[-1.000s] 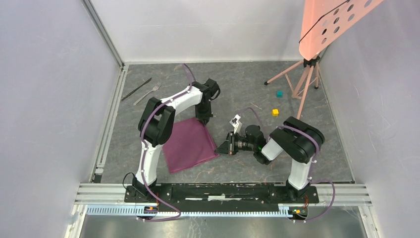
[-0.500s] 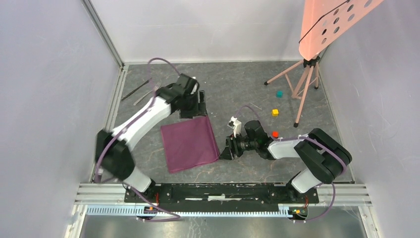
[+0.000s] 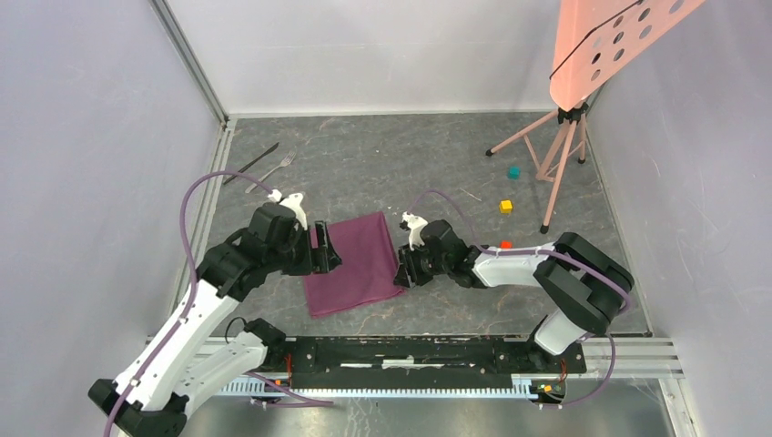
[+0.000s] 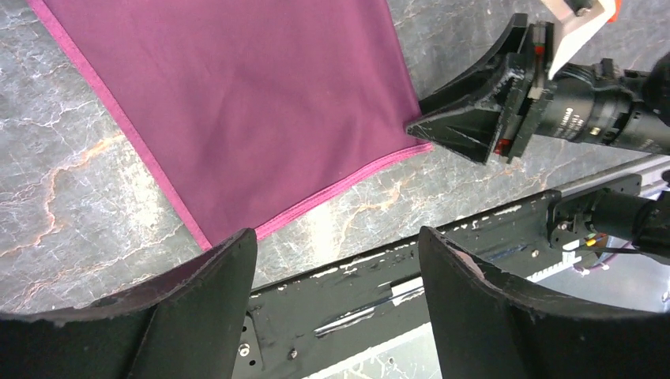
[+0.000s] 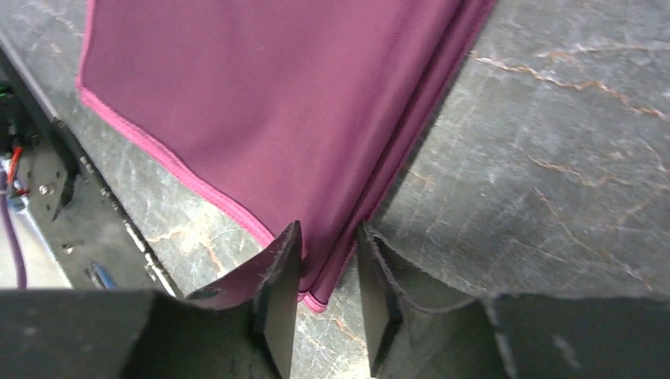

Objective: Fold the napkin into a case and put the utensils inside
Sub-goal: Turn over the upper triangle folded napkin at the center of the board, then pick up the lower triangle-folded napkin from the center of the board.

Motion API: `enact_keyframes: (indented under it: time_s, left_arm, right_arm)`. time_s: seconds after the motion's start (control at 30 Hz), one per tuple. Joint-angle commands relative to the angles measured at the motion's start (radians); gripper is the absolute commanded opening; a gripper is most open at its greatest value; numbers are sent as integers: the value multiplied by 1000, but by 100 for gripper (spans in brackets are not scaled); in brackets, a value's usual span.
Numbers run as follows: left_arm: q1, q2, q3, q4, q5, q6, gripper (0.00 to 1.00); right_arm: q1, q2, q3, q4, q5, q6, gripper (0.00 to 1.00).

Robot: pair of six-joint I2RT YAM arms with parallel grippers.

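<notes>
While left pincer (image 4: pixel 336 260) hangs spread, right pincer (image 5: pixel 328 272) straddles napkin (image 5: pixel 276 103) corner.

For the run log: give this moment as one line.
left gripper: open, above napkin edge | right gripper: part open, astride napkin corner | fork, knife: untouched, far left

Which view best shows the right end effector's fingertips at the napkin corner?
Right wrist: its fingertips straddle the plum-purple fabric napkin's corner. Left wrist shows that end effector side-on at the corner; top external gives only its position.
</notes>
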Motion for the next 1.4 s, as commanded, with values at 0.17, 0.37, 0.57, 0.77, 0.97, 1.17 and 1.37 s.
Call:
enact_keyframes:
  time_s: [0.17,0.37,0.57,0.77,0.97,1.17,1.37]
  left_arm:
    - [5,-50,-11,48,60,-70,82]
    - [5,56,-102,273,162,-163,82]
    - [34,230,-150,469,93,-272,82]
    - [248,401,-251,709,282,-339,73]
    - [299,559,-223,763,304,-304,68]
    - [326,636,-209,760,265,-259,67]
    - [343,698,-220,763,233,-221,66]
  right_arm:
    - [-18,2,-28,-388,350,-151,19]
    - [-71,-89,-32,-492,504,-195,17]
    - [-111,-196,24,-557,569,-279,45]
    - [-135,-100,294,-461,338,-337,70]
    - [-162,120,435,-144,-46,-155,62]
    - [-231,336,540,62,-263,-15,56]
    - [-304,448,535,156,-322,12,61]
